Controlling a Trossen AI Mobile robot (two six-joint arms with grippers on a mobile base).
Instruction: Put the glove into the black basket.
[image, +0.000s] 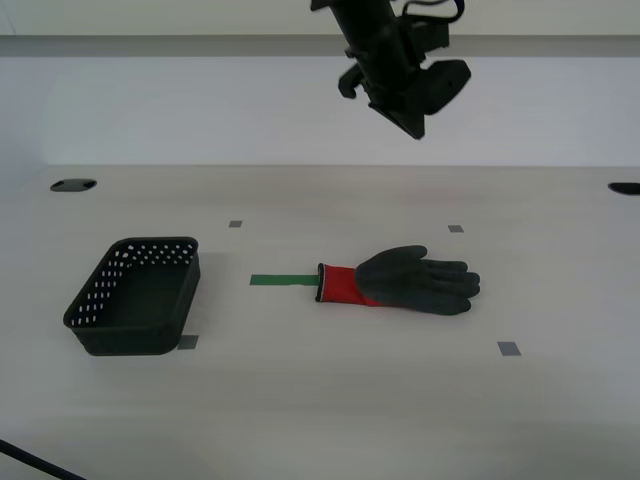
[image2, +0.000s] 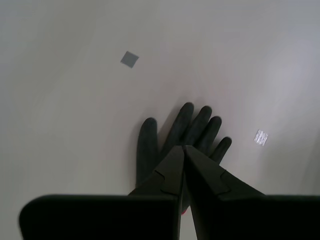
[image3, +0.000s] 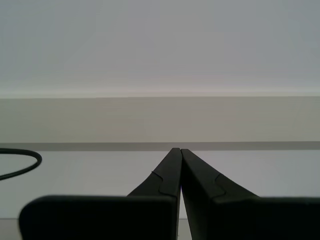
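The tabletop (image: 330, 400) is a pale, plain surface carrying all task items. The black basket (image: 135, 297) sits upright on the exterior view's left, its perforated walls and flared rim visible. The glove (image: 400, 281) lies flat near the tabletop's centre, well apart from the basket, red cuff (image: 340, 284) pointing toward the basket and dark fingers toward the exterior view's right. A green tape strip (image: 282, 280) runs between basket and glove, ending at the cuff. Small grey square markers (image: 509, 348) dot the tabletop. My second end effector (image2: 183, 148) hangs in the air above the glove (image2: 175, 132), jaws closed together on nothing. My first end effector (image3: 179, 150) is also closed tip to tip and empty, facing a pale wall (image3: 160, 50).
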